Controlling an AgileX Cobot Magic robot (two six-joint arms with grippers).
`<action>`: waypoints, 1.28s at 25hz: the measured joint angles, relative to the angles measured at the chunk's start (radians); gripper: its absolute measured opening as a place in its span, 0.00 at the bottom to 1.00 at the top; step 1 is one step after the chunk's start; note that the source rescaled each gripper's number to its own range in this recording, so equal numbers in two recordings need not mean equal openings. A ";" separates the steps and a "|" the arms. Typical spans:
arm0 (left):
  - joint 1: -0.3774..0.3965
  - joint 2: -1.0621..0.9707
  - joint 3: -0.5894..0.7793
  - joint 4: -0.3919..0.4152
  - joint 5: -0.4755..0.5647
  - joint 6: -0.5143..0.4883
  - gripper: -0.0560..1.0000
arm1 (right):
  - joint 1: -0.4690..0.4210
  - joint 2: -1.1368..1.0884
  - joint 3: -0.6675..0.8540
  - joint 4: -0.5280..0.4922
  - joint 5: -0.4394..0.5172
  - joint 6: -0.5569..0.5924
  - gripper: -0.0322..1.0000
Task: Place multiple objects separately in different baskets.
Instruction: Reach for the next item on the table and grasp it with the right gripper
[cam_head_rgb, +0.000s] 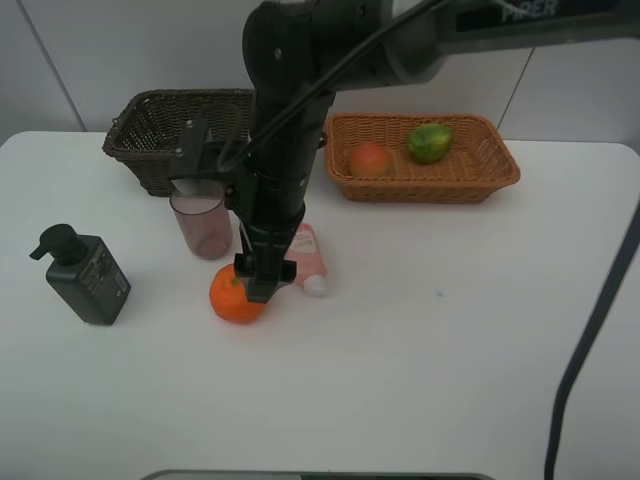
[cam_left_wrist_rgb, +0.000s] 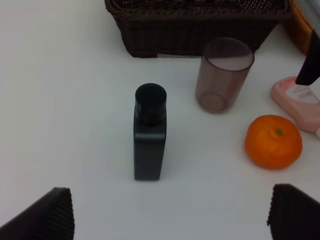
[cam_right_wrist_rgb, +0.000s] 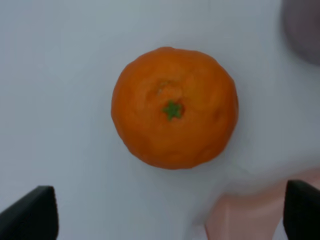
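The orange (cam_head_rgb: 232, 298) lies on the white table, and my right gripper (cam_head_rgb: 260, 284) hangs open just above it; the right wrist view shows the orange (cam_right_wrist_rgb: 174, 107) ahead of the spread right gripper (cam_right_wrist_rgb: 167, 215). A pink tube (cam_head_rgb: 309, 257) lies beside the orange, with a mauve cup (cam_head_rgb: 202, 226) upright behind it. The dark pump bottle (cam_head_rgb: 86, 275) stands at the left. My left gripper (cam_left_wrist_rgb: 170, 220) is open, back from the bottle (cam_left_wrist_rgb: 149, 135). The dark brown basket (cam_head_rgb: 150, 125) looks empty. The tan basket (cam_head_rgb: 480, 170) holds a red-orange fruit (cam_head_rgb: 370, 159) and a green fruit (cam_head_rgb: 429, 142).
The right arm (cam_head_rgb: 290, 90) reaches from the upper right across the middle and hides part of the dark basket. A dark cable (cam_head_rgb: 592, 325) runs down the right edge. White table (cam_head_rgb: 430, 360) stretches bare in front and to the right of the orange.
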 joint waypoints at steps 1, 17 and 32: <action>0.000 0.000 0.000 0.000 0.000 0.000 1.00 | 0.000 0.008 -0.003 0.001 0.000 -0.033 1.00; 0.000 0.000 0.000 0.000 0.000 0.000 1.00 | 0.026 0.120 -0.037 0.009 -0.093 -0.098 1.00; 0.000 0.000 0.000 0.000 0.000 0.000 1.00 | 0.028 0.164 -0.037 0.017 -0.195 -0.054 1.00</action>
